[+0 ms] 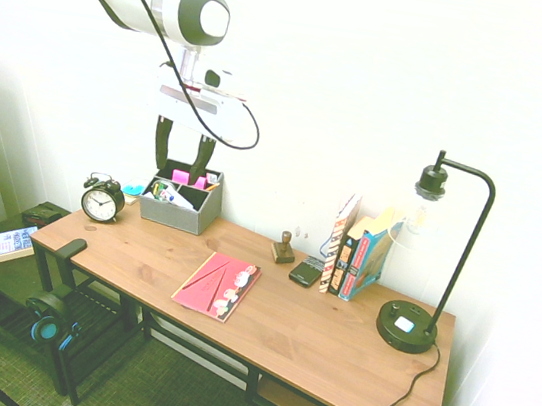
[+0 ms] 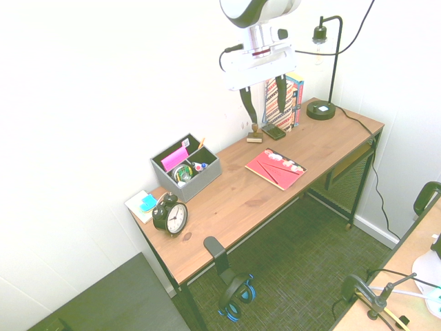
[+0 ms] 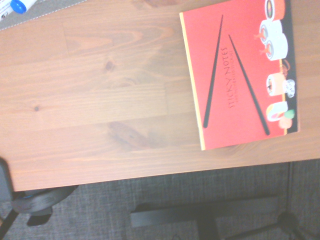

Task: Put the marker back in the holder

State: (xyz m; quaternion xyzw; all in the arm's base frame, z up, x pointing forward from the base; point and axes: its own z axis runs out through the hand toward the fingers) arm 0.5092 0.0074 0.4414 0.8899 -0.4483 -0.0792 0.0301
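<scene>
The grey holder (image 1: pixel 181 213) (image 2: pixel 198 184) stands at the back of the wooden desk, with pink sticky notes and small colourful items inside. A slim white marker (image 2: pixel 198 166) lies in its front compartment. In the wrist view the marker (image 3: pixel 20 5) shows a blue end beside a strip of the holder's grey rim (image 3: pixel 55 6). My gripper (image 1: pixel 177 172) (image 2: pixel 264 110) hangs open in the air above the desk, with nothing between its fingers and clear of the marker.
A black alarm clock (image 1: pixel 102 200) stands beside the holder. A red sticky-notes book (image 1: pixel 217 284) (image 3: pixel 240 75) lies mid-desk. A wooden stamp (image 1: pixel 285 248), a phone (image 1: pixel 306 270), upright books (image 1: pixel 357 251) and a black lamp (image 1: pixel 407 325) stand toward the other end.
</scene>
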